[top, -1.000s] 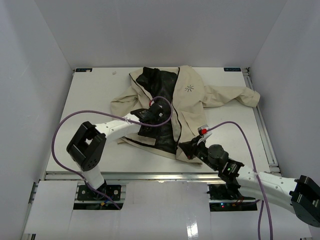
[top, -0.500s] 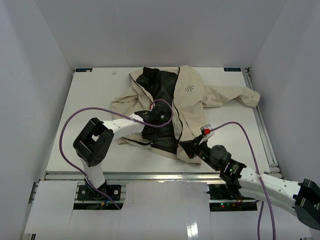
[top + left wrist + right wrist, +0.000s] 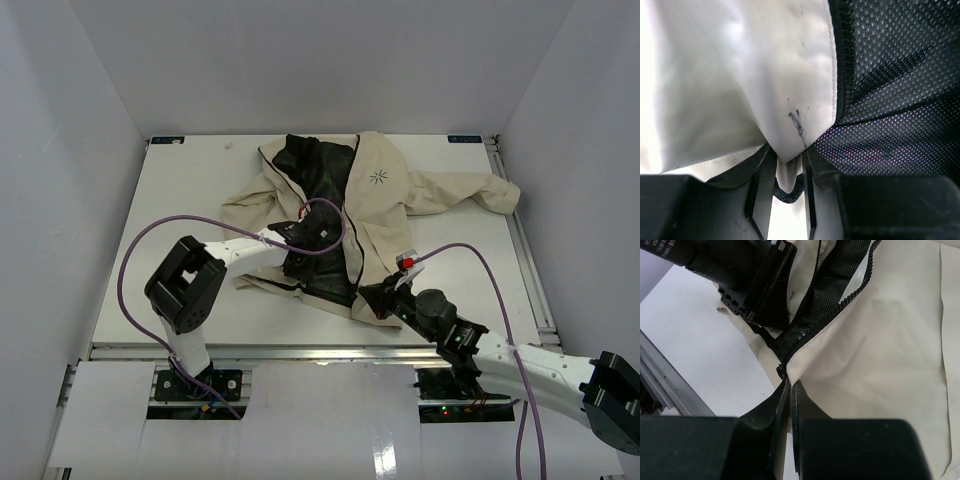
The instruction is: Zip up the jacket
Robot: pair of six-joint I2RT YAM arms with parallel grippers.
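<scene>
- Black hard plastic forms the right gripper (image 3: 788,386), nearest the near edge of the table (image 3: 180,200). Its two flat fingers are pressed together with only a sliver between them. They pinch the near hem corner of the jacket (image 3: 380,215), where the zipper (image 3: 810,332) ends.
- One zipper shows: a line of small dark teeth along the cream panel's edge, not meshed with the other side.
- A little farther in and to the left, the left gripper (image 3: 786,160) has its two dark fingers partly closed on a soft fold of the other front edge. Smooth cream cloth is bunched between them.
- Beside that fold the lining (image 3: 900,60) is black mesh, dotted with fine holes and bordered by a stitched seam.
- One jacket lies open on the middle of the table and reaches toward the far edge. Its matte cream shell is wrinkled, and the black inside shows as a long strip down the middle.
- One small dark starburst logo (image 3: 378,178) sits on the right-hand cream panel.
- Two sleeves spread out. One (image 3: 470,190) is crumpled toward the right edge, near the far right corner. The other (image 3: 250,205) lies flatter toward the left.
</scene>
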